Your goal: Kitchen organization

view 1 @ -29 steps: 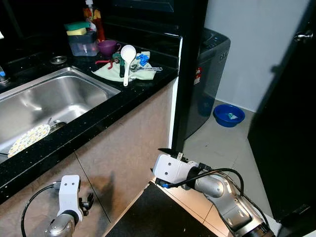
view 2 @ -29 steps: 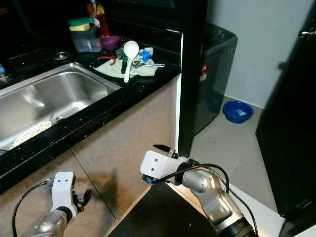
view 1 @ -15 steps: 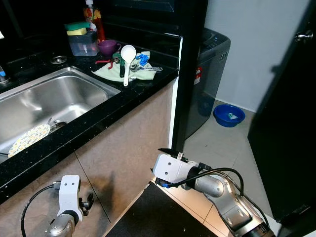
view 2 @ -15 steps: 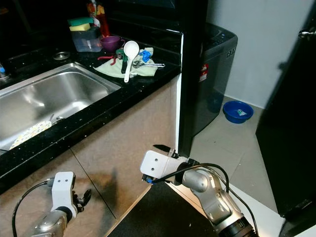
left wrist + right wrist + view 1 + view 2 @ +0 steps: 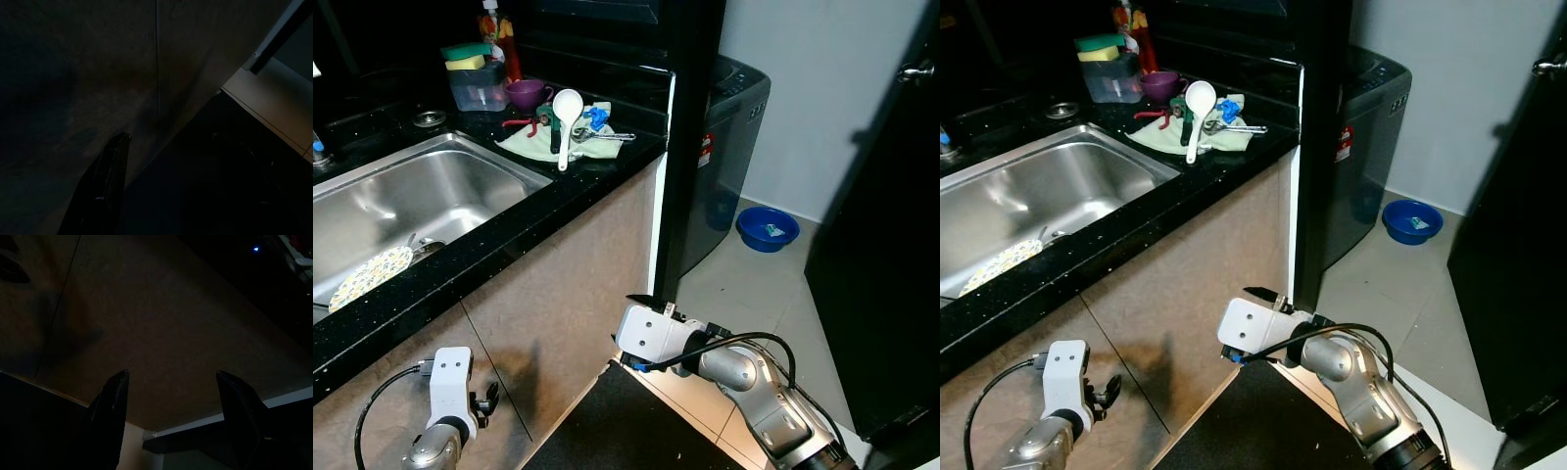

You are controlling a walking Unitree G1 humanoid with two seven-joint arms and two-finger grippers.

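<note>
On the black counter (image 5: 578, 181) lies a green cloth (image 5: 533, 144) with a white ladle (image 5: 567, 108), red-handled pliers (image 5: 521, 123) and small utensils on it. Behind it stand a purple cup (image 5: 525, 93) and a clear box (image 5: 478, 86) topped with sponges. A patterned plate (image 5: 370, 276) lies in the steel sink (image 5: 460, 191). Both arms hang low in front of the beige cabinet face (image 5: 568, 304). My left gripper (image 5: 168, 137) and my right gripper (image 5: 171, 374) are both open with nothing between the fingers, facing the cabinet.
A dark washing machine (image 5: 729, 127) stands right of a black pillar (image 5: 690, 147). A blue basin (image 5: 767, 228) sits on the tiled floor beyond it. A dark door (image 5: 891, 225) with a handle stands at the right. A black mat (image 5: 626, 426) lies by my feet.
</note>
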